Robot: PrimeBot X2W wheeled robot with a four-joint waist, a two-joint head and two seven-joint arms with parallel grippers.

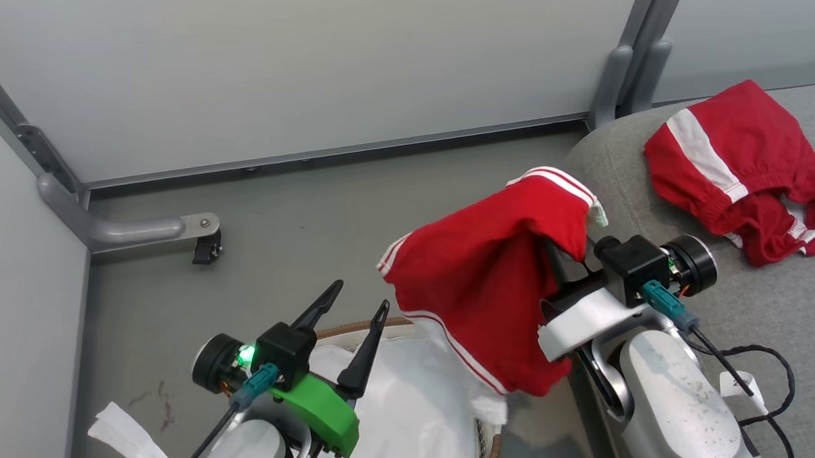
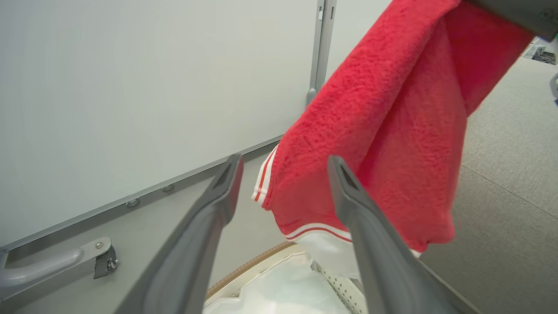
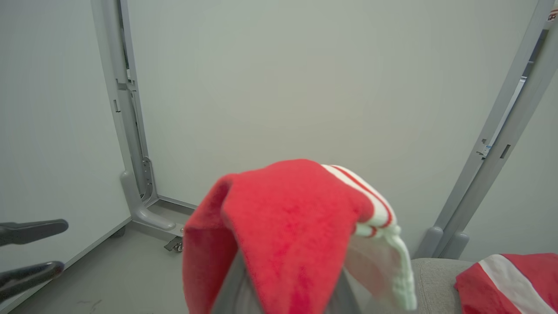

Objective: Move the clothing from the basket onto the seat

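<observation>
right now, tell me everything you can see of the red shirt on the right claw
The red shirt is soft, fuzzy-looking cloth with white, red-striped trim and a white sleeve lowest. It hangs bunched, draped over the shut right claw, lifted between the basket and the seat. Its white end dangles at the basket's rim; contact there is unclear. The open left claw stands clear of it.

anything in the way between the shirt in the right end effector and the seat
Nothing visible does. The shirt hangs from the right end effector just beside the seat, with bare grey cushion to its right. The shorts lie farther back on the seat.
</observation>
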